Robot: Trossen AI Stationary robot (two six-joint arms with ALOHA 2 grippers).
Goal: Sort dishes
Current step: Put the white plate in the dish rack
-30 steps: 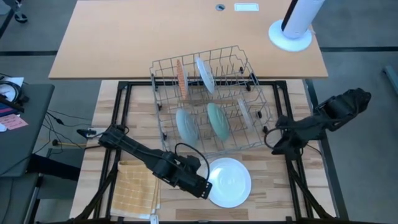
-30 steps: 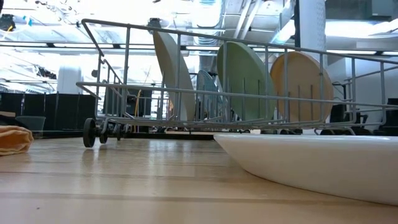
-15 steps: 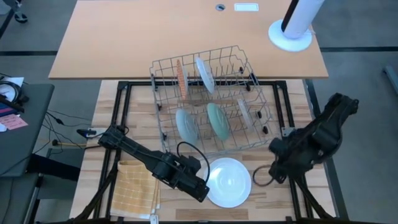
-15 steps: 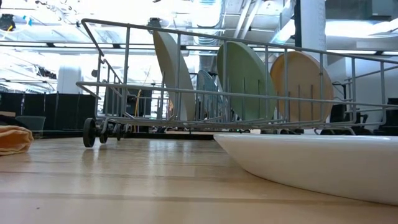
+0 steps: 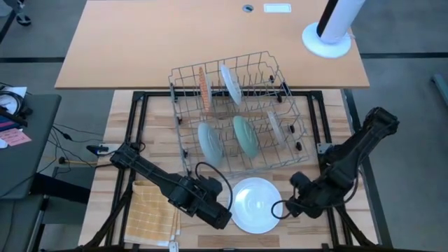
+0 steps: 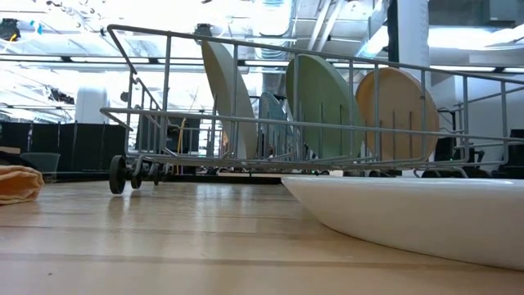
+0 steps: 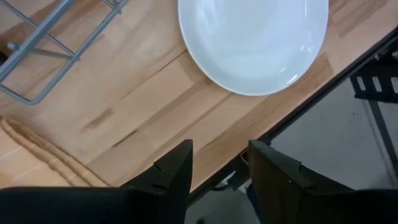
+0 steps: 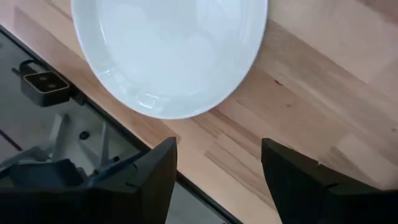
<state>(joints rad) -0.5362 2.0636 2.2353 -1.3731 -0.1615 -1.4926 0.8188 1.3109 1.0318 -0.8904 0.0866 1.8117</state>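
A white plate lies flat on the wooden table near its front edge; it also shows in the low view. My left gripper stands open just left of it, above the table's near edge. My right gripper stands open just right of the plate. Neither touches the plate. In the wire rack stand on edge an orange patterned plate, a white plate, two teal plates and a pale plate.
A yellow checked cloth lies at the table's near left corner, beside my left arm. The rack takes up the table's middle and far part. A white round stand base sits on the brown table behind. Bare wood lies on both sides of the white plate.
My right gripper has swung from beside the rack's right side toward the table's near edge and left, ending close to the white plate's right rim.
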